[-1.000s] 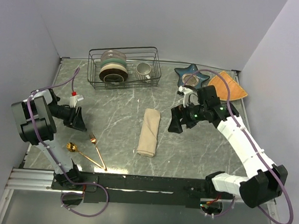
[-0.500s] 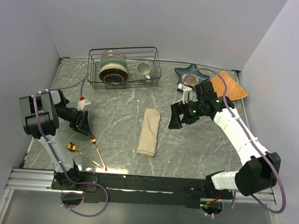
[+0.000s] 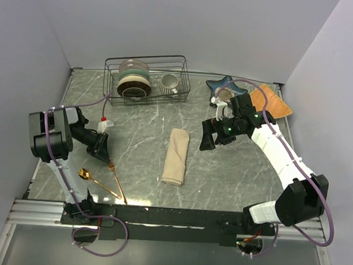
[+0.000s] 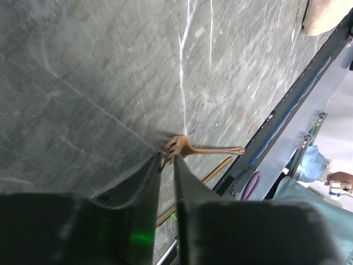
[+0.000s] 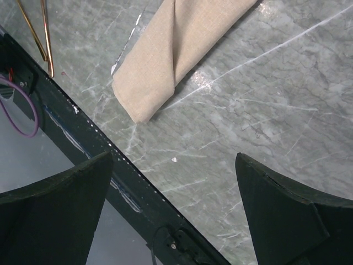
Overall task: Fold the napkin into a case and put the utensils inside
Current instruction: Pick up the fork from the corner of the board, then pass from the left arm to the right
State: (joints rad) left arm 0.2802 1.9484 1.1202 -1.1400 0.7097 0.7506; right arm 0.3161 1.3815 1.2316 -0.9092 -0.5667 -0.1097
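The napkin is folded into the long narrow beige case (image 3: 176, 157), lying mid-table; its near end shows in the right wrist view (image 5: 176, 49). The gold fork (image 3: 116, 177) and gold spoon (image 3: 94, 179) lie on the table at the front left. My left gripper (image 3: 105, 155) is low at the fork's head. In the left wrist view its jaws stand a narrow gap apart, with the tines of the fork (image 4: 182, 146) right at my left gripper's (image 4: 167, 157) tips. My right gripper (image 3: 207, 142) hovers right of the case, wide open and empty (image 5: 174, 182).
A wire dish rack (image 3: 147, 79) with plates and a cup stands at the back. A blue star-shaped dish (image 3: 221, 87) and an orange woven mat (image 3: 274, 103) are at the back right. The black front rail (image 5: 83, 138) runs along the table's near edge.
My left gripper has moved right and forward, down to the fork's tines. My right gripper has shifted slightly back. Fork, spoon and case have not moved.
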